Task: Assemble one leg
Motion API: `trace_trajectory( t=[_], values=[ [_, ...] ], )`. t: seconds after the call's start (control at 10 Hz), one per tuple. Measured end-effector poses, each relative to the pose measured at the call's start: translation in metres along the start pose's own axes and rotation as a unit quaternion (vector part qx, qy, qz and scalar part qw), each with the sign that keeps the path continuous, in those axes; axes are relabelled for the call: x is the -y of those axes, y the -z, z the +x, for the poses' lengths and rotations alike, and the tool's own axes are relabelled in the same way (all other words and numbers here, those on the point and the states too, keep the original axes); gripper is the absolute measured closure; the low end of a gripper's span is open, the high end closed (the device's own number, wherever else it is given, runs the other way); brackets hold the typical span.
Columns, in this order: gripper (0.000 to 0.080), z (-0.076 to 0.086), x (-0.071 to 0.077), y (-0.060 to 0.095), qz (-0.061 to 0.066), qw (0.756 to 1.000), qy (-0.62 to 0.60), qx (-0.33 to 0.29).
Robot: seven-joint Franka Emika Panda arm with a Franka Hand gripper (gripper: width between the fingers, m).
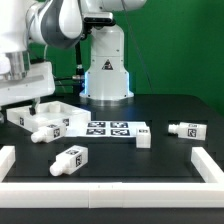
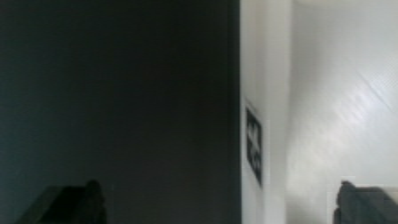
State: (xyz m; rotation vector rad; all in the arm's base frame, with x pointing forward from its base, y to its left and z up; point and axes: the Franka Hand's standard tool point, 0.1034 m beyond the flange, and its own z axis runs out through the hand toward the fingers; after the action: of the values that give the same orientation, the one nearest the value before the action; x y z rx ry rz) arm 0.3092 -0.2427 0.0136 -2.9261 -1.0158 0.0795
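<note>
**Open gripper over the panel's edge, no leg picked up yet**

Exterior view: the Franka arm [image 1: 60, 20] comes down in the upper left of the frame. Its gripper [image 1: 30, 97] hangs just above the left part of the large square panel [image 1: 52, 108], which lies flat on the black table [image 1: 150, 160]. From here nothing shows in its grasp. The nearest leg [image 1: 50, 128] lies on its side just in front of the panel, left of centre. A second leg [image 1: 68, 158] lies at lower left, nearer the white frame rail [image 1: 110, 186]. A third leg [image 1: 140, 136] sits at the right end of the marker board [image 1: 108, 128], and a fourth leg [image 1: 187, 129] lies well apart at the right. All four are loose on the table, none joined to the panel.

Wrist view: two fingertips [image 2: 71, 205] show in the lower corners, spread wide with a white edge between them. The left half of the frame is dark table. The right half is a white surface with a tag [image 2: 253, 140] seen edge-on along its border. I take that surface to be the panel, though it is too close to be sure.

Judged from this, fetching a leg has not begun, and the arm seems occupied with the panel's edge. The next move calls for lowering around the panel's edge and closing firmly, since a loose grip could let the panel shift
</note>
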Motion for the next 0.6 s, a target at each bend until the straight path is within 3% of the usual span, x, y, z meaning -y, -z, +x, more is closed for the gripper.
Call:
trace_trajectory(
  t=[0.3, 0.4, 0.5, 0.6],
  values=[
    [0.015, 0.0023, 0.0015, -0.0064, -0.002, 1.0, 0.003, 0.002],
    [0.0237, 0.0016, 0.0013, -0.0063, -0.002, 1.0, 0.002, 0.002],
    [0.0372, 0.0015, 0.0013, -0.0063, -0.002, 1.0, 0.002, 0.002],
    [0.0372, 0.0015, 0.0013, -0.0063, -0.002, 1.0, 0.002, 0.002]
  ],
)
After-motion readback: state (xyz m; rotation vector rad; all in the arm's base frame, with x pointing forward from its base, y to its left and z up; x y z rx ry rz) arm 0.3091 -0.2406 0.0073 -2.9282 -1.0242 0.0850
